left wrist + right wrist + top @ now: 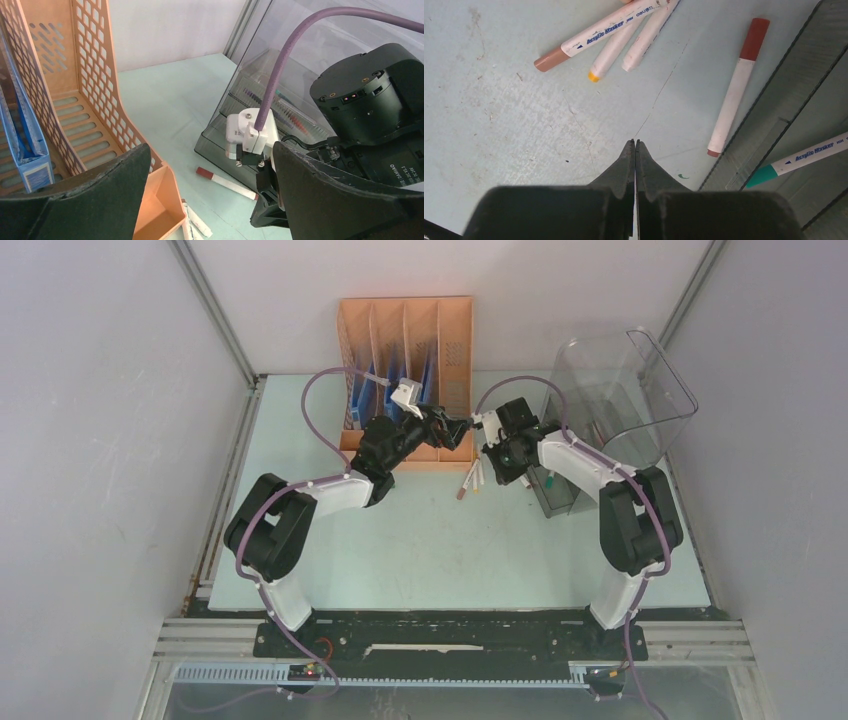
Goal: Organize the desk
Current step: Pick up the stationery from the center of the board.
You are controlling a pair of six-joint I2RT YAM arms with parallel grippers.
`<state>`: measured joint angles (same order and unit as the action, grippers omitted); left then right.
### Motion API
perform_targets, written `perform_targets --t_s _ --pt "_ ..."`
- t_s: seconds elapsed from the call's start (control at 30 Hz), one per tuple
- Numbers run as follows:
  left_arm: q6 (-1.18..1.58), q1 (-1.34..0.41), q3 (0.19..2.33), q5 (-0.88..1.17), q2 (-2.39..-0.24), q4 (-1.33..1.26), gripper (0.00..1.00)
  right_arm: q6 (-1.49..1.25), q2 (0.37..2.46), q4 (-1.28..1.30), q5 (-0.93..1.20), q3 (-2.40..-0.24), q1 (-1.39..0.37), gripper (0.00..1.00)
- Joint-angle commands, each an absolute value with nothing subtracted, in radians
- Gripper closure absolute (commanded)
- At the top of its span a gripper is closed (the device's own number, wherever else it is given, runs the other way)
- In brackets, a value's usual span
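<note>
The pale mint-green desk (pixel 430 540) carries loose markers (pixel 472 480) between the arms. In the right wrist view a brown-capped marker (pixel 599 32), an orange-tipped one (pixel 611 52) and a white one (pixel 649 35) lie together. A red-capped marker (pixel 736 90) lies alongside the smoky bin's wall. My right gripper (pixel 634 145) is shut and empty, just above the bare desk near them. My left gripper (pixel 210 165) is open and empty, hovering at the orange rack's front corner (pixel 155 200), with the red-capped marker (pixel 227 182) below it.
The orange four-slot file rack (pixel 405 370) stands at the back with blue folders (pixel 25 145) in three slots. The clear smoky drawer bin (pixel 620 390) stands at the right and holds a teal-capped marker (pixel 796 160). The right wrist (pixel 365 100) is close to my left gripper.
</note>
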<state>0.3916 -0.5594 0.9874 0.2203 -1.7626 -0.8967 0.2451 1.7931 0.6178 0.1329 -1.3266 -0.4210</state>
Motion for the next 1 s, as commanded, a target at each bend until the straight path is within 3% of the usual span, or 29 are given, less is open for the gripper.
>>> perform_targets --t_s 0.0,0.43,0.63,0.97 --pt "0.372 -0.554 0.981 0.224 -1.733 -0.937 0.01 0.274 1.782 0.619 0.114 -1.317 -0.422 0.96" --pt "0.373 -0.553 0.980 0.236 -1.728 -0.940 0.01 0.300 1.854 0.512 -0.187 -1.316 -0.465 0.48" --pt "0.375 -0.548 0.973 0.239 -1.722 -0.946 0.01 0.268 1.904 0.471 -0.287 -1.316 -0.477 0.45" --pt "0.386 -0.545 0.976 0.246 -1.730 -0.954 0.01 0.231 1.948 0.497 -0.187 -1.317 -0.433 0.44"
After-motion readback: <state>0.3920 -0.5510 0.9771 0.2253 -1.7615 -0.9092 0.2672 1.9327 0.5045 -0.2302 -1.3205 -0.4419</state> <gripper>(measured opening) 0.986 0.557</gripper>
